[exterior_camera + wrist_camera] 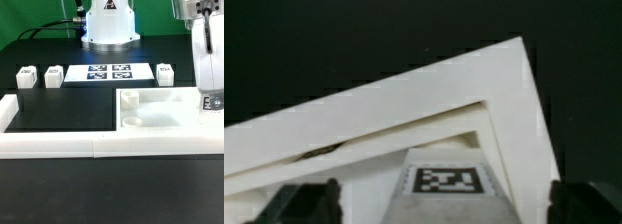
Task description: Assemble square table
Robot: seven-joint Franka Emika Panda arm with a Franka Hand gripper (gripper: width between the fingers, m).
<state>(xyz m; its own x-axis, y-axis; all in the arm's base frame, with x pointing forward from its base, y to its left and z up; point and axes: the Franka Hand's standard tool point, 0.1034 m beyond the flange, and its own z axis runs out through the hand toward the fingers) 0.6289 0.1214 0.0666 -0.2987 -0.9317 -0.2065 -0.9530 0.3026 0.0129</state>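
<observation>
The square table slab (165,110) lies flat at the exterior view's right, against the border rail. My gripper (211,106) hangs over the slab's right edge. In the wrist view my gripper (446,197) is open. Its dark fingers (306,203) stand either side of a white tagged leg block (448,180), with a narrow gap on each side. That block's tag also shows in the exterior view (211,101). The slab's corner (509,70) lies behind it. Three more leg blocks stand at the back: two at the left (26,77) (53,75) and one at the right (166,72).
The marker board (108,72) lies at the back centre, in front of the robot base (108,25). The long white border rail (50,146) runs along the front and turns up at the left. My arm (205,50) comes down at the right edge.
</observation>
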